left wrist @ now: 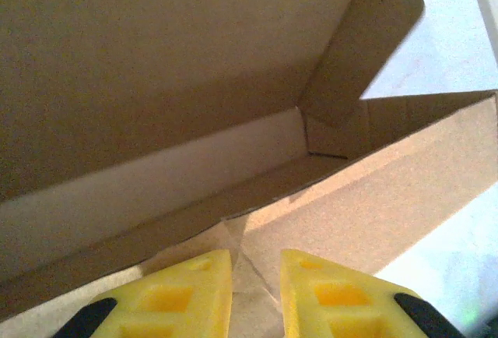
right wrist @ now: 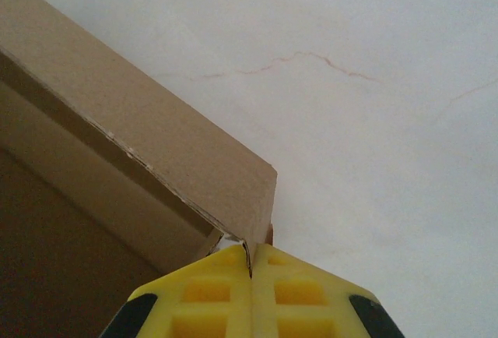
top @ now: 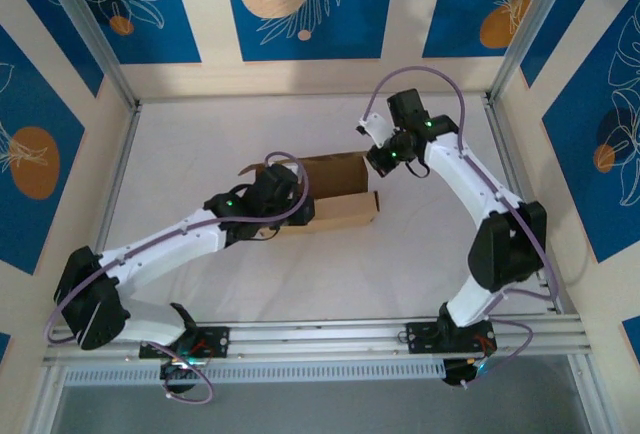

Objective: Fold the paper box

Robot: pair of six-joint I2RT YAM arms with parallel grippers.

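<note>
Setting: a white bench seen from above, with blue and cream patterned panels along the top of the frame.
Paper box: a plain brown paper box lies at the middle of the overhead view, long side running left to right. It is partly folded, with a darker panel behind a lighter front part.
Left claw: the left claw sits at the box's left end. In its wrist view, two yellow fingers rise from the bottom edge with a narrow gap between them. Creased card shows in that gap, and the open inside of the box fills the frame above. The fingers do not pinch the card.
Right claw: the right claw is at the box's upper right corner. In its wrist view at bottom centre, the yellow tips are pressed together with a thin edge of the box's card nipped between them.
</note>
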